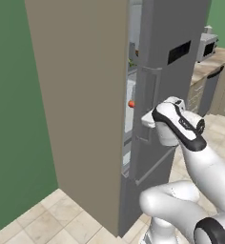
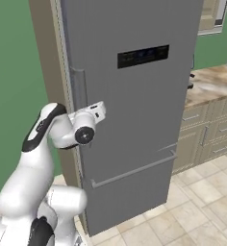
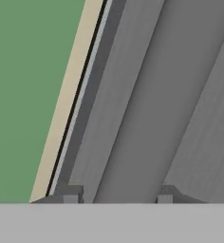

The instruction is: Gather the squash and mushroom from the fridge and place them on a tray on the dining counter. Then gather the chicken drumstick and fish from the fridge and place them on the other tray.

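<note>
Two fingertips [image 3: 71, 195] flank the fridge [image 2: 134, 144] door's vertical handle [image 3: 133, 118], which runs between them; the gripper [image 3: 117, 197] looks clamped on this bar

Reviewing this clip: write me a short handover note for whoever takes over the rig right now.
Gripper: fingers either side of the fridge's vertical bar handle, apparently gripping it.
Fridge: door ajar in the left base view, with shelves and a small red item visible in the gap.
Done: handle reached, door started.
Left: swing the door wide, carry squash and mushroom to one tray, then drumstick and fish to the other. Trays and dining counter are out of frame.
</note>
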